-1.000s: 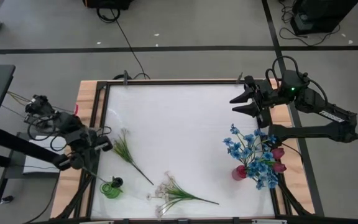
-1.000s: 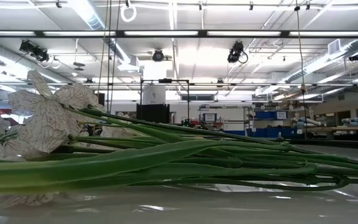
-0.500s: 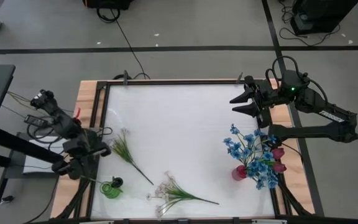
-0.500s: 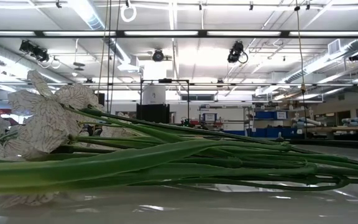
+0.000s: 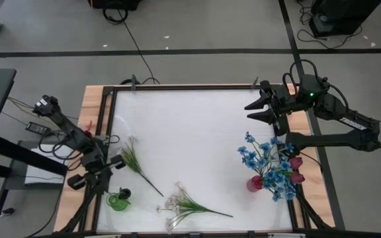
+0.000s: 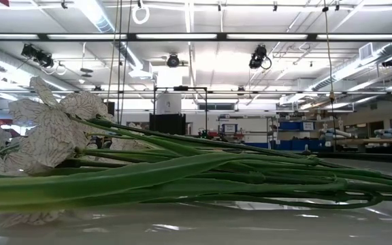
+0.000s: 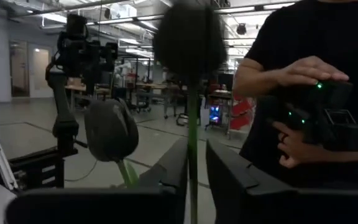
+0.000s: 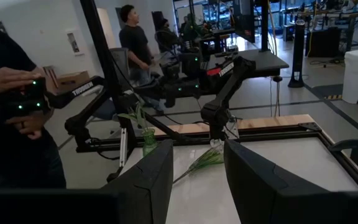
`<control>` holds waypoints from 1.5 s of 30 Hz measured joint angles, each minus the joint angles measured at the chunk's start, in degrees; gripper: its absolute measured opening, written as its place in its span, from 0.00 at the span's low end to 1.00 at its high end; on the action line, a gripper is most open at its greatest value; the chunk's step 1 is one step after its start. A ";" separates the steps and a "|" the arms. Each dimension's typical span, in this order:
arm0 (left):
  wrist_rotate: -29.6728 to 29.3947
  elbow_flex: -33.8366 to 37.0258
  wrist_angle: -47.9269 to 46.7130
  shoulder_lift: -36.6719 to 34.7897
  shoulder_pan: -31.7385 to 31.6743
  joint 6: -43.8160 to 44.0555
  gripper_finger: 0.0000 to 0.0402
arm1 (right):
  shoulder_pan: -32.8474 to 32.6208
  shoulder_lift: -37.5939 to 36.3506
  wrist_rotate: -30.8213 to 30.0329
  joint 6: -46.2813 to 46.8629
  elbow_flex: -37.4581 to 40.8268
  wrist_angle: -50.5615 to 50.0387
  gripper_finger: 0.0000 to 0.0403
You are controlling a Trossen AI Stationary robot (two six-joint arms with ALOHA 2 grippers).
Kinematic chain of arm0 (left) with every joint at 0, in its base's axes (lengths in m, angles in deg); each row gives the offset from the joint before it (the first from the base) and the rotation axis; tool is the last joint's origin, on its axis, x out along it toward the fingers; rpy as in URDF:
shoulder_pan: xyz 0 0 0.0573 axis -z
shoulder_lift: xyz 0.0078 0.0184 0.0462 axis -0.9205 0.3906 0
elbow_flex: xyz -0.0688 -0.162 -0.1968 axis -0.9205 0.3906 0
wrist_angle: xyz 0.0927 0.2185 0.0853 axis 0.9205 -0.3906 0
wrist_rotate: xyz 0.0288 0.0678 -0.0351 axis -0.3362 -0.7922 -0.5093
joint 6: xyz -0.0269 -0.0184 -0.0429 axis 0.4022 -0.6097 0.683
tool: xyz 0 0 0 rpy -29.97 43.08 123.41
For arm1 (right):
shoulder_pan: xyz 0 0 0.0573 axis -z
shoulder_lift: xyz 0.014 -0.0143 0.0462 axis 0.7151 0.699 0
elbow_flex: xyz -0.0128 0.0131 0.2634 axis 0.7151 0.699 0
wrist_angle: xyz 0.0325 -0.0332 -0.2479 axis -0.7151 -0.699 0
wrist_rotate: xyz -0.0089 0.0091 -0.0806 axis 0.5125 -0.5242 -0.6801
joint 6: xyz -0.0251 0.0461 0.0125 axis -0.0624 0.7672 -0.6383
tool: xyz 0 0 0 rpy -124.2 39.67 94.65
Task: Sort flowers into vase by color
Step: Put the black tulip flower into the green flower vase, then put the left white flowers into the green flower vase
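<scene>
A green vase (image 5: 118,200) stands near the table's near left corner with a dark bud (image 5: 125,193) over it. My left gripper (image 5: 106,178) is just beside it. In the left wrist view its fingers (image 7: 196,146) stand slightly open on either side of an upright green stem (image 7: 193,124) topped by a dark bud (image 7: 188,37). A second dark bud (image 7: 110,130) is beside it. A pink-red vase (image 5: 254,183) at the near right holds blue flowers (image 5: 270,165) and red tulips (image 5: 296,168). My right gripper (image 5: 253,110) waits open at the far right. My left gripper has the dark-budded flower's stem (image 7: 193,168) between its two fingers, which reach out about level and lie across the upright stem. Light shows between the stem and one finger. I cannot tell whether the other finger (image 7: 176,168) touches the stem.
A green leafy stem (image 5: 134,158) lies on the white table left of the middle. A white spray (image 5: 184,205) lies at the near edge, filling the low view (image 6: 182,177). A person (image 7: 303,81) with a hand controller stands at the near side of the table. The table's dark frame (image 5: 104,132) runs beside my left arm.
My left gripper has gone down and toward the table's near edge, closer to the green vase.
</scene>
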 joint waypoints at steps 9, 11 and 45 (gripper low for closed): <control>0.76 -0.58 -0.45 -0.44 0.61 3.35 0.33 | -0.02 -0.01 0.01 -0.02 0.00 -0.02 0.37; -1.15 -2.41 -2.21 -0.89 0.39 4.59 0.33 | 0.00 -0.01 0.00 0.00 0.00 0.00 0.37; -37.29 -23.93 -62.13 18.71 -36.48 56.85 0.22 | -0.01 -0.01 0.01 0.00 -0.02 0.00 0.37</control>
